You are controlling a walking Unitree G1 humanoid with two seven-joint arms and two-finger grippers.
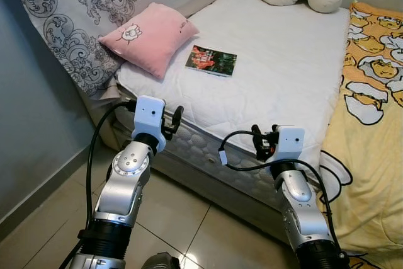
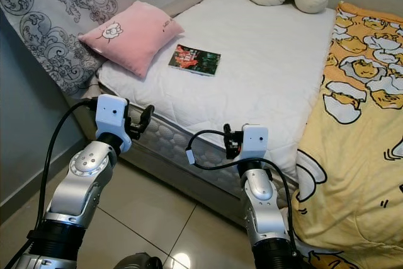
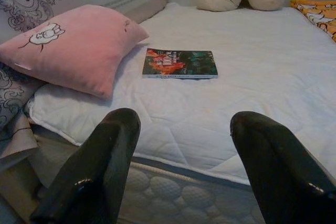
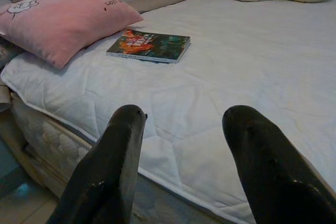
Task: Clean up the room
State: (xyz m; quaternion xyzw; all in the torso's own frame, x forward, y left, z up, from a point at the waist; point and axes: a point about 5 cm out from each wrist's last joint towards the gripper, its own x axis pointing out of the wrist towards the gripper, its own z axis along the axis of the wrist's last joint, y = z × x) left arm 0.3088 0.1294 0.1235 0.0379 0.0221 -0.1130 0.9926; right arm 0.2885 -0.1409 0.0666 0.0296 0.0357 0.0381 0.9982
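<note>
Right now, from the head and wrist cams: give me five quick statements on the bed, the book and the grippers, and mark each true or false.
1. The book lies flat on the white mattress. True.
2. The pink pillow sits on top of the book. False: it lies beside the book, apart from it.
3. The left gripper is shut on the book. False: it is open and empty, held short of the bed edge.
4. The right gripper is open, with nothing between its fingers. True.
5. The yellow blanket covers the whole bed. False: it covers only the robot's right side; the rest is bare mattress.
</note>
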